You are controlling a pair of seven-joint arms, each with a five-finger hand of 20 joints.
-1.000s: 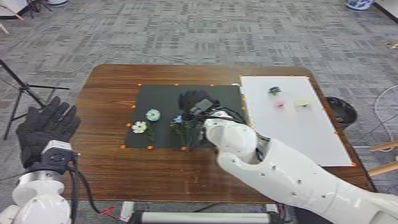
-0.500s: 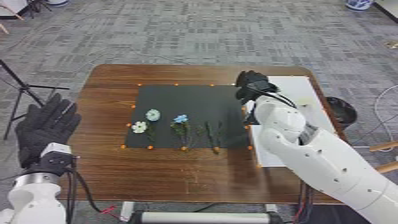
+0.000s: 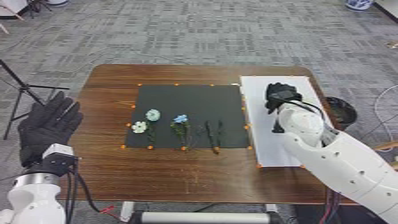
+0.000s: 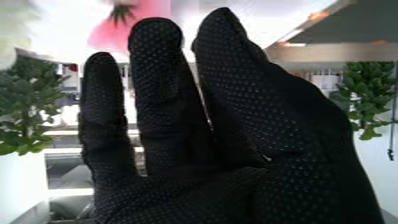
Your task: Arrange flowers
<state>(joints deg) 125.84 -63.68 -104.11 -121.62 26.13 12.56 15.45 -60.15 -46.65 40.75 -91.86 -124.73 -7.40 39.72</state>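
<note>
My right hand (image 3: 282,93) is spread apart. Closing off-centre, I could flick away the pink flower (image 4: 106,36) near my fingertips.

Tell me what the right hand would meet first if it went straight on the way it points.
The right hand would probably meet the pink flower first, though the depth is unclear.

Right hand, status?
Right hand open over white sheet, nothing gripped. Pink flower ahead of it. Left hand open beside table. No obstruction seen.
</note>
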